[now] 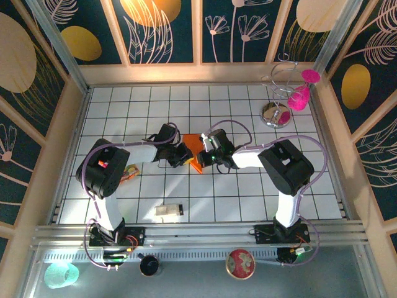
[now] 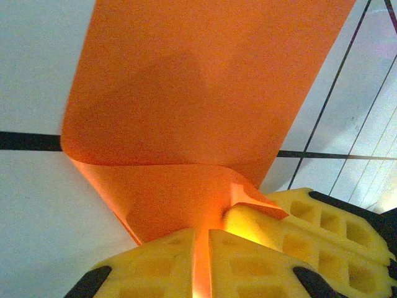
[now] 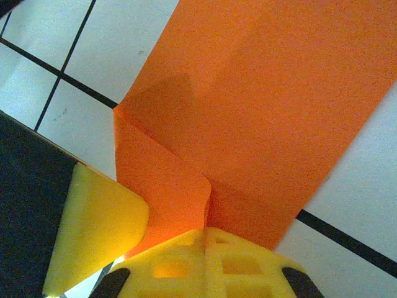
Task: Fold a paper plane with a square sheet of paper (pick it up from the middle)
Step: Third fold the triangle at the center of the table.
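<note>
The square sheet of paper (image 1: 191, 143) is bright orange and creased smaller. It sits at mid-table between both arms, with one part curled up off the tiles. My left gripper (image 1: 186, 155) comes in from the left and is part open at the paper's near edge; in the left wrist view the paper (image 2: 198, 93) runs down between my yellow fingers (image 2: 161, 264). My right gripper (image 1: 203, 156) comes in from the right and is shut on a raised fold of the paper (image 3: 267, 105) right beside the left one. The left gripper's finger (image 3: 93, 230) stands close at that view's left.
A crinkled multicoloured wrapper (image 1: 131, 172) lies by the left arm. A small beige block (image 1: 168, 211) sits near the front edge. A wire stand with pink cups (image 1: 291, 96) is at the back right. A bowl (image 1: 240, 263), a black knob (image 1: 149, 266) and a teal cup (image 1: 61, 274) sit below the rail.
</note>
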`<state>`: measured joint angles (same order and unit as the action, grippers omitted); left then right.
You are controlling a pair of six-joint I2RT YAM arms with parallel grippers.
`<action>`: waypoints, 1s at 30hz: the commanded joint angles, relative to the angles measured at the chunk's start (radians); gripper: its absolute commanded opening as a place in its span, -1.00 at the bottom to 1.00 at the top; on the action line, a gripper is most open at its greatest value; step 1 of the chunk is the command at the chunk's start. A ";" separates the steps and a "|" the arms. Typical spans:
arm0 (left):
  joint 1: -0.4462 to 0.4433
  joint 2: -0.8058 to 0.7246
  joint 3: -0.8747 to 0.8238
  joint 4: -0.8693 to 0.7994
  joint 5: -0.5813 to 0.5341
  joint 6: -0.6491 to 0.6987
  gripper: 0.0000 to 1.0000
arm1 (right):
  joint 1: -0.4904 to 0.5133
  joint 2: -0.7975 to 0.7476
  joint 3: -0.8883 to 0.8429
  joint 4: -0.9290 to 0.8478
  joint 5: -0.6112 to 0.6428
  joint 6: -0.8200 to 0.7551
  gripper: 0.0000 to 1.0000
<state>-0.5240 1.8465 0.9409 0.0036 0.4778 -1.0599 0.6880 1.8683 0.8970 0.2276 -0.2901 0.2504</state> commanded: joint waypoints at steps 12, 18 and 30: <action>-0.004 0.026 -0.020 -0.027 -0.032 -0.002 -0.74 | -0.010 0.004 0.029 -0.037 -0.003 0.015 -0.97; -0.003 0.039 -0.020 -0.024 -0.031 0.001 -0.74 | -0.009 -0.005 0.032 -0.038 -0.004 0.023 -0.94; -0.004 0.054 -0.016 -0.042 -0.041 0.006 -0.75 | -0.057 -0.111 0.035 -0.060 0.002 0.135 -0.60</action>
<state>-0.5240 1.8637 0.9348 0.0040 0.4629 -1.0595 0.6662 1.8374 0.9054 0.1909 -0.2897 0.3244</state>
